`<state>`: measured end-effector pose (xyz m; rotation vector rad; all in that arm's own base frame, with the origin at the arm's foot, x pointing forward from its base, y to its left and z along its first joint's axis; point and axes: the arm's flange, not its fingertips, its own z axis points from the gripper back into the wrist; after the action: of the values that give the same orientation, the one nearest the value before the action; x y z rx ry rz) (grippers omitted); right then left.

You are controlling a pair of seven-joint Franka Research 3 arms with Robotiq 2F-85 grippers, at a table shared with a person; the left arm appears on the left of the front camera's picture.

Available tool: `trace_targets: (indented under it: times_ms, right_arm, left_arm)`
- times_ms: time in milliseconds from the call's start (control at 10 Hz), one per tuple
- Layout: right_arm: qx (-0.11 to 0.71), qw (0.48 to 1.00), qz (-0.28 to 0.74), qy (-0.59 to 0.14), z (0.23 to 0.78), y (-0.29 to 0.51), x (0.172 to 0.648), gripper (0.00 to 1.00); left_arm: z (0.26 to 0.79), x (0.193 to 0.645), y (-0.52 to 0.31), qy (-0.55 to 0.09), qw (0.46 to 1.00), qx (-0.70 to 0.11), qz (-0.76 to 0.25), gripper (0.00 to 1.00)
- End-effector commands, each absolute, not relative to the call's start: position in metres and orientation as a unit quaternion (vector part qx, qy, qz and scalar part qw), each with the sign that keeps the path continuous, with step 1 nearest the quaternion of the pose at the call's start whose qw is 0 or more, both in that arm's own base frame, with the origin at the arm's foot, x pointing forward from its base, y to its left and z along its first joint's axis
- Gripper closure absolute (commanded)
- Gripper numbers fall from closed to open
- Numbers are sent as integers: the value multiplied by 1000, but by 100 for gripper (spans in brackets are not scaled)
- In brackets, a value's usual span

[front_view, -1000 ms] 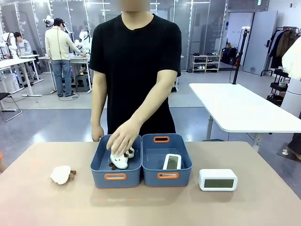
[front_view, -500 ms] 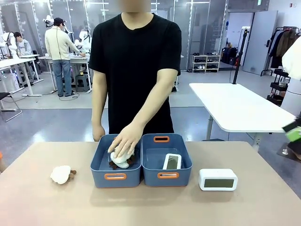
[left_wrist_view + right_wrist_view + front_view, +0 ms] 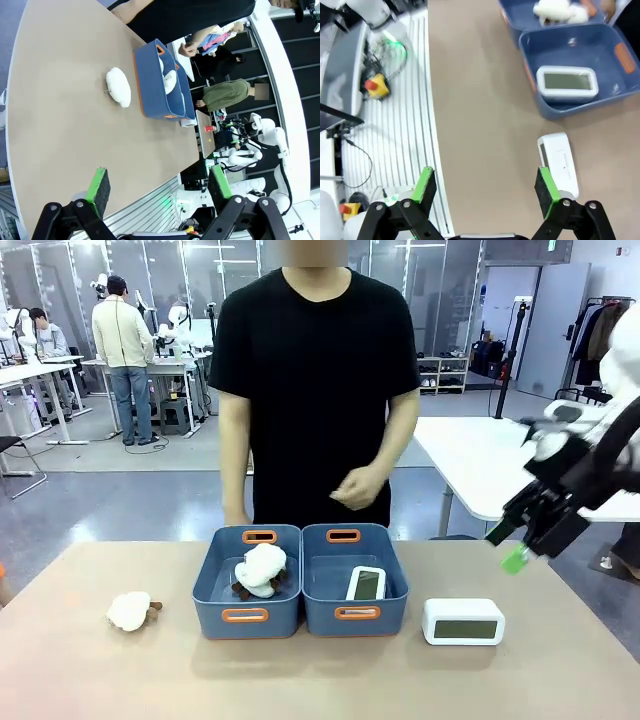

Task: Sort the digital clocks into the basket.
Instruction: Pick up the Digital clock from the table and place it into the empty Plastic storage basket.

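The person's hand (image 3: 357, 487) has pulled back from the left basket (image 3: 280, 622) and my right arm (image 3: 590, 475) has swung in over the table (image 3: 320, 680), so the next clock looks like mine to take. Both sets of jaws stand wide, holding nothing. 2 clocks: 1 clock (image 3: 366, 584) in the right basket (image 3: 320, 618), 1 clock (image 3: 463, 621) on the table just beside it. 2 baskets. 3 plush toys: 2 plush toys (image 3: 262, 568) in the left basket, 1 plush toy (image 3: 129, 610) loose.
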<state>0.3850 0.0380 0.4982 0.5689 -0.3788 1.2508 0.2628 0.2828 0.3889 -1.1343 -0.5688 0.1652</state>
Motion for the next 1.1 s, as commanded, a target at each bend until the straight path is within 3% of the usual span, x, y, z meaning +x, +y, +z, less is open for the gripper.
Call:
trace_targets:
  times_ms: [0, 200, 300, 600, 800, 1000]
  right_arm:
    - [198, 770, 585, -159, 448, 55, 393, 0]
    - [176, 796, 550, -182, 435, 56, 394, 0]
    - [209, 770, 582, -155, 449, 55, 390, 0]
    - [195, 777, 576, -163, 437, 55, 392, 0]
    - [96, 766, 620, -143, 420, 68, 425, 0]
    - [46, 770, 622, -131, 403, 75, 455, 0]
  left_arm:
    - [391, 258, 280, -264, 801, -532, 71, 0]
    - [391, 258, 280, -264, 801, -532, 71, 0]
    - [391, 258, 280, -264, 801, -532, 71, 0]
    - [391, 258, 280, -264, 801, -532, 71, 0]
    - [391, 258, 280, -264, 801, -532, 71, 0]
    - [391, 258, 280, -264, 801, -532, 71, 0]
